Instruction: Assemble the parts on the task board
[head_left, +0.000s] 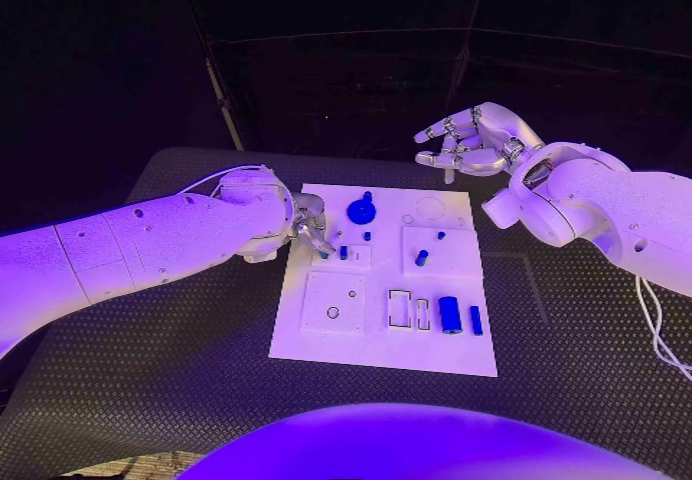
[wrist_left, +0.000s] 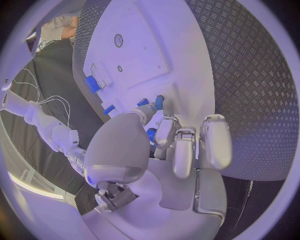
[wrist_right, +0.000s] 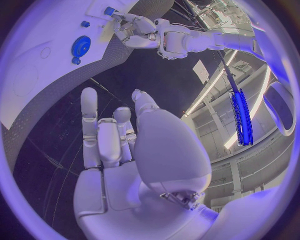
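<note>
- Your left hand sat at the left edge of the white board, fingers curled down above it. In the left wrist view its fingertips pinched a small blue peg, so that hand was holding a part.
- Your right hand hung above the table beyond the board's far right corner, fingers apart and loosely bent, holding nothing.
- Near the left hand, the blue gear lay on the board's far side, with another short peg standing further right.
- Along the near side lay a thick blue cylinder and a thin blue bar, beside two open slots.
- By my reading, you were on the step of seating that small peg in its hole.
- The next move called for keeping the peg upright over the hole and pressing straight down; a tilt could jam it.
</note>
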